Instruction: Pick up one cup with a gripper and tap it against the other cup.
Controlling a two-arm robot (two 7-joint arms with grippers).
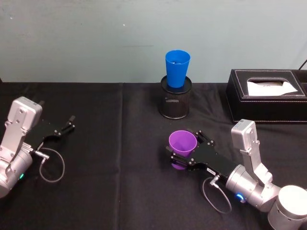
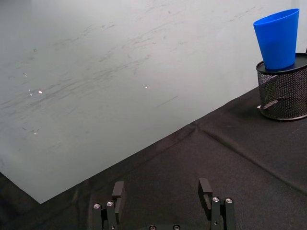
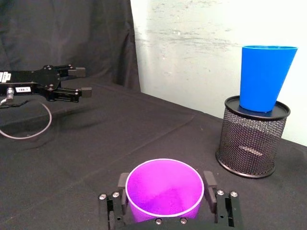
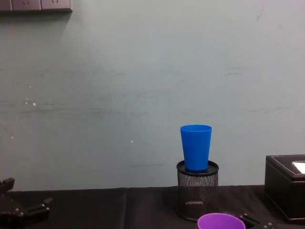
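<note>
The purple cup (image 1: 183,142) stands upright, mouth up, between the fingers of my right gripper (image 1: 182,146), which is just starting to close on its sides at the table's front centre. The right wrist view has the same purple cup (image 3: 164,188) close up, with a finger (image 3: 209,182) beside each flank. The blue cup (image 1: 177,67) stands upright on top of a black mesh pen holder (image 1: 175,101) behind the purple cup, well apart from it. From the chest the blue cup (image 4: 196,147) is higher than the purple cup's rim (image 4: 221,222). My left gripper (image 2: 162,191) is open and parked far left.
A black tissue box (image 1: 266,95) sits at the back right, next to the mesh holder. A wall rises right behind the table. A loose cable loop (image 1: 50,165) lies by the left arm. Black cloth covers the table (image 1: 115,191).
</note>
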